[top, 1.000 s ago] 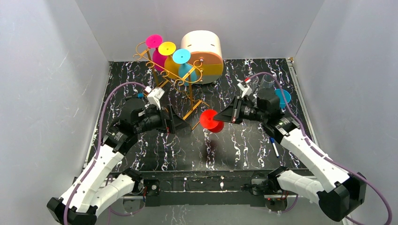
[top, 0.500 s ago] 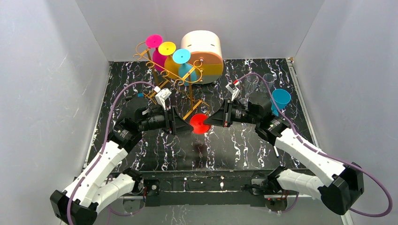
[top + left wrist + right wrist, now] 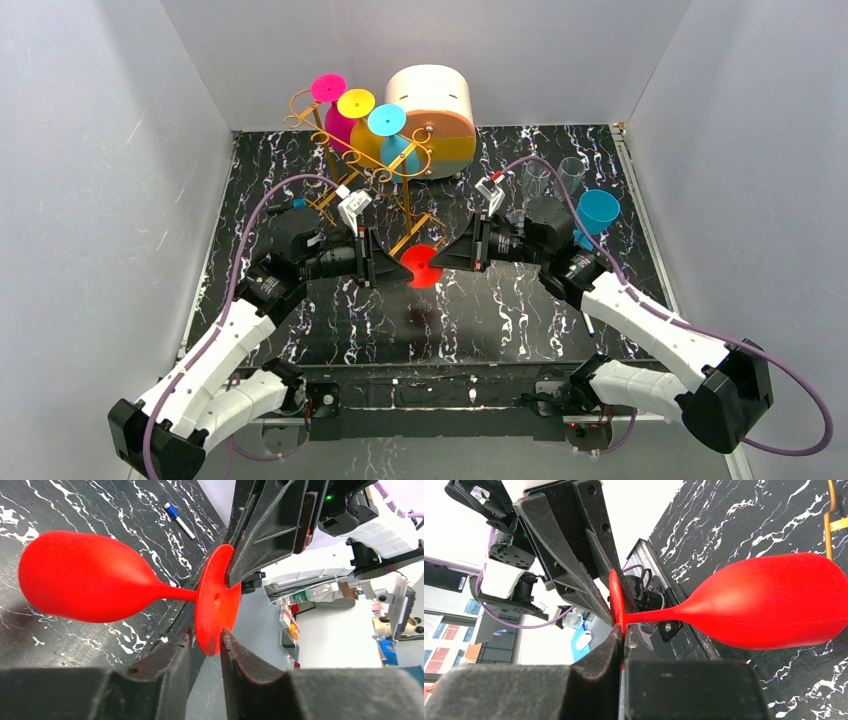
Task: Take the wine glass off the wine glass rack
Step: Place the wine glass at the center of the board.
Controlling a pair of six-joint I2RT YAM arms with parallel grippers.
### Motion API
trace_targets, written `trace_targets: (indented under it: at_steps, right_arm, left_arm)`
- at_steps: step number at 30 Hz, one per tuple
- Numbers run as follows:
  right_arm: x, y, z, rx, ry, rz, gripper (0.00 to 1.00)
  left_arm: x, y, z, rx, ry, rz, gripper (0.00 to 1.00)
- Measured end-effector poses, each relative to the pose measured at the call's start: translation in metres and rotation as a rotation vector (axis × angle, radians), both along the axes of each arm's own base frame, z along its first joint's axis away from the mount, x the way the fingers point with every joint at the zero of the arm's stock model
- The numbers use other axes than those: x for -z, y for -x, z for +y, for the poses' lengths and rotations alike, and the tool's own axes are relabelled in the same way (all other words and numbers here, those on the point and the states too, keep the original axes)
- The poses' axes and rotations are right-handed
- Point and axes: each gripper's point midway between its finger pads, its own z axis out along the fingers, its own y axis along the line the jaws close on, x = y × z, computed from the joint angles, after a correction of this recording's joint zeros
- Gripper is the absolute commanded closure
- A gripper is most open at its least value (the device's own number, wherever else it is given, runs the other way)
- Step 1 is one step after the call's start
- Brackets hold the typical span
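**Red glass is off the rack, with a gripper on each side**

The red wine glass (image 3: 422,266) is not on the wine glass rack (image 3: 416,232). It is up in the air just in front of the rack's bottom bar, upside down. Its round bowl hangs over the black table (image 3: 500,310), and nothing touches the bowl.

The right gripper (image 3: 623,632) reaches in from the right of the rack. Its two fingers are pressed tight on the flat round foot of the glass, one on each face. It has a firm hold on the glass.

The left gripper (image 3: 205,631) reaches in from the left of the rack. Its two fingers stand close together, one on each side of the edge of the same foot. A thin dark gap shows next to one finger, so I cannot tell if this gripper is squeezing the foot or only sitting around it.

Three more glasses hang at the top of the rack with their feet up: a pink glass (image 3: 328,87), a yellow glass (image 3: 356,103) and a light blue glass (image 3: 386,120). A round white-and-orange box (image 3: 433,110) sits just behind the rack. A blue cup (image 3: 598,210) stands well off to the right of the rack. A small pen (image 3: 583,312) lies on the table, far in front of the rack and to its right.
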Motion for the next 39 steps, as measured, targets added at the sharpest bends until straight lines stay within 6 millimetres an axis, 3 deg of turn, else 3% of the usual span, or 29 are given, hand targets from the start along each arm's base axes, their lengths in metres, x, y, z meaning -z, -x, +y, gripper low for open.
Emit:
trace_targets:
  at_steps: [7,9,15,24,27,31,34,39]
  right_arm:
    - [-0.003,0.002,0.004,-0.022,-0.020,-0.007,0.99]
    - [-0.004,0.003,0.004,-0.029,-0.029,-0.014,0.99]
    - [-0.002,0.006,0.005,-0.047,-0.045,-0.026,0.99]
    - [-0.004,0.006,0.005,-0.052,-0.058,-0.048,0.99]
    - [-0.004,0.006,0.005,-0.052,-0.056,-0.050,0.86]
    - [0.001,0.005,0.003,-0.028,-0.029,-0.050,0.53]
    - [0.002,0.001,-0.003,0.024,0.008,-0.056,0.45]
    - [-0.014,-0.007,-0.017,0.127,0.027,-0.137,0.31]
  left_arm:
    - [-0.001,0.003,-0.003,0.016,0.018,0.005,0.76]
    - [-0.002,0.004,-0.004,0.024,0.028,0.010,0.79]
    - [-0.003,0.007,-0.008,0.034,0.053,0.029,1.00]
    - [-0.007,0.007,-0.009,0.033,0.081,0.039,1.00]
    - [-0.006,0.007,-0.009,0.029,0.082,0.034,1.00]
    - [-0.006,0.006,-0.007,0.018,0.078,-0.002,1.00]
    - [-0.005,0.006,-0.004,0.010,0.067,-0.058,1.00]
    - [0.000,0.010,0.005,0.008,0.038,-0.173,1.00]
